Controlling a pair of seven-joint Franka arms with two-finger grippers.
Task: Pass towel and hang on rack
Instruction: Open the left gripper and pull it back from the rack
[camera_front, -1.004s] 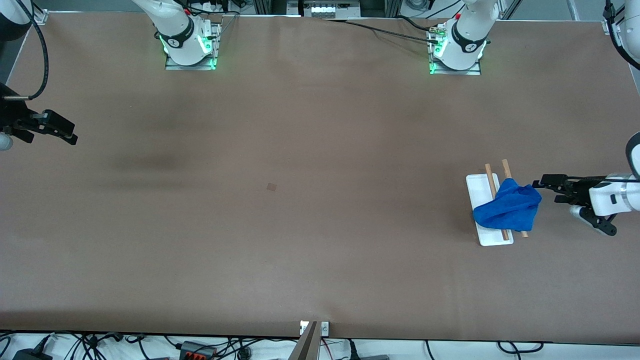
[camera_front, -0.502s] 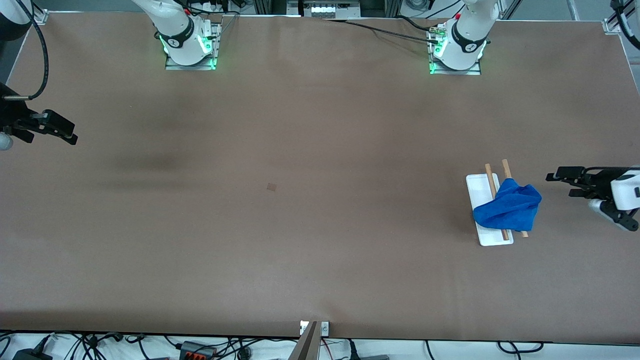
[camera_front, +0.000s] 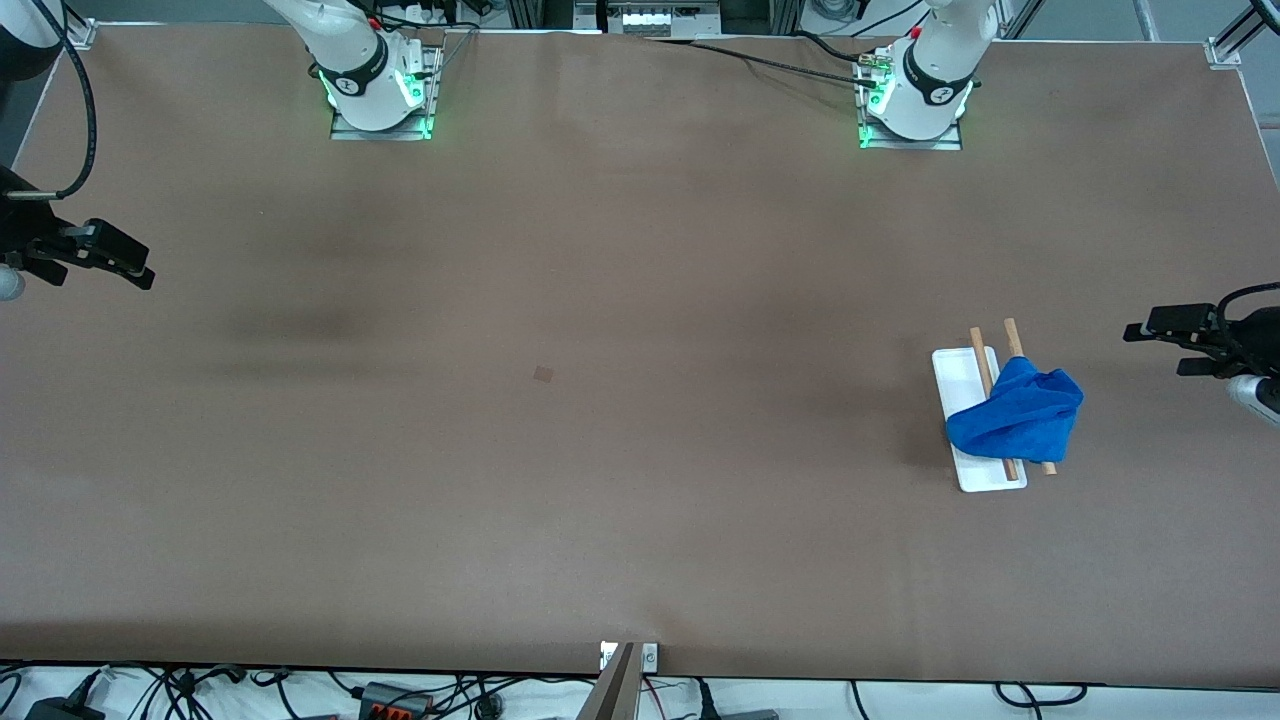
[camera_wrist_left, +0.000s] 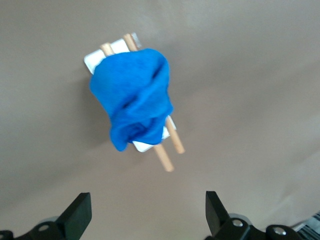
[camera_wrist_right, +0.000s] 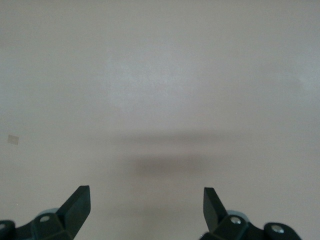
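The bright blue towel (camera_front: 1018, 415) hangs bunched over the two wooden rods of the rack (camera_front: 978, 367), whose white base lies toward the left arm's end of the table. The left wrist view shows the towel (camera_wrist_left: 134, 97) draped on the rack (camera_wrist_left: 169, 150). My left gripper (camera_front: 1150, 335) is open and empty, over the table beside the rack at that end's edge; it also shows in the left wrist view (camera_wrist_left: 147, 210). My right gripper (camera_front: 135, 272) is open and empty, waiting over the right arm's end of the table; it also shows in the right wrist view (camera_wrist_right: 146, 207).
A small dark square mark (camera_front: 543, 374) lies on the brown table near its middle. The two arm bases (camera_front: 375, 85) stand along the table's back edge. Cables lie below the front edge.
My left gripper has drawn away from the towel toward the left arm's end of the table. The towel stays on the rack. The right arm has not moved.
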